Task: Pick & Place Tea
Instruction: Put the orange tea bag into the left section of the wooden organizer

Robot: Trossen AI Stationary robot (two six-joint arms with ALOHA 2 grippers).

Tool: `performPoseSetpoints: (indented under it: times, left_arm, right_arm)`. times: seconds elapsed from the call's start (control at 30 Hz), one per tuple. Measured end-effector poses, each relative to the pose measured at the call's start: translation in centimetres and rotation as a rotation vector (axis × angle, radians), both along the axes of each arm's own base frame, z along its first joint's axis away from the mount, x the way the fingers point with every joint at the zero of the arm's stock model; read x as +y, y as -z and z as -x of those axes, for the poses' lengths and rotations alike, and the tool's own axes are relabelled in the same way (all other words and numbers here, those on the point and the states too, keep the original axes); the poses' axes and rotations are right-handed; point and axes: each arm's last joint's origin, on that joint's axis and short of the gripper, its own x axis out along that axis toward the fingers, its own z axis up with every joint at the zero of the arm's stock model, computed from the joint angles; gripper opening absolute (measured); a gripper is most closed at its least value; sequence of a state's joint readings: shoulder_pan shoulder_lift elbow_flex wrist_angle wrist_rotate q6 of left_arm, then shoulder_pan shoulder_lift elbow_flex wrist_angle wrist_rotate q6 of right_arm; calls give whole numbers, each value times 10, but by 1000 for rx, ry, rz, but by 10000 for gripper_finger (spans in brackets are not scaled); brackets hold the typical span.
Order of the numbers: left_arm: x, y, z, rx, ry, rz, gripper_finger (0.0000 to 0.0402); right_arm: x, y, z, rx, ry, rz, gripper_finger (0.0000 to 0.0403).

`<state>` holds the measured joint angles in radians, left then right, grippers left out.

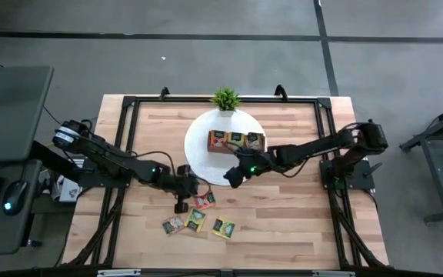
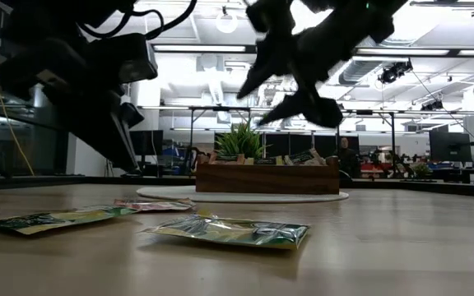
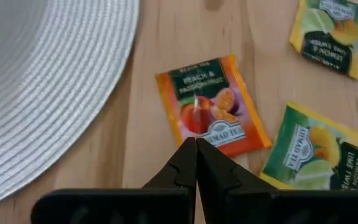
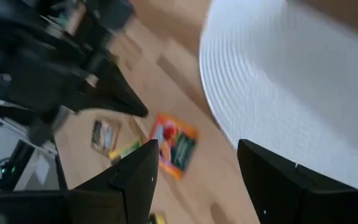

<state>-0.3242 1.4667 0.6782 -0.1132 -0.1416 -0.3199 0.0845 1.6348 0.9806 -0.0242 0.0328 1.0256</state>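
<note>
Peach sachet point(image 3: 211, 107) lies flat on the table just off the white mat point(image 1: 200, 158); my left gripper point(image 3: 196, 144) is pressed shut at its edge, apparently empty. Right gripper point(image 4: 197, 165) hangs spread over the mat. Risk: lifting with nothing.

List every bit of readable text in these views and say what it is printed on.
"BLACK TEA" and "PEACH & PASSIONFRUIT": flat orange tea sachet on the wooden table.
"AHMAD TEA": same sachet, lower label.
"AHMAD TEA" and "LIME": green-yellow sachet beside it.
Upper yellow-green sachet: "LEMON &", upside down.
Other views: nothing legible.
</note>
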Motion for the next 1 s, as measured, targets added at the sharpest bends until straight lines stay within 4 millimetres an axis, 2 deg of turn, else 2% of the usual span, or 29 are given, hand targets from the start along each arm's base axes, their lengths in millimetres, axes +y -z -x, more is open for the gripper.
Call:
performPoseSetpoints:
  times: [0.23,0.43,0.67,0.8,1.0]
  left_arm:
    - [-5,2,0,6,33,24,0]
    - [-5,3,1,18,77,20,0]
    - [-6,4,1,20,134,-7,0]
    - [-6,16,0,78,158,-6,0]
    - [-9,28,-6,87,185,5,0]
  right_arm:
    - [7,31,-12,71,-10,-145,212]
    - [18,48,-20,62,-6,-210,195]
    - [27,54,-23,50,10,-208,178]
    - [32,53,-24,15,20,-150,178]
    - [33,56,-27,-5,51,-177,192]
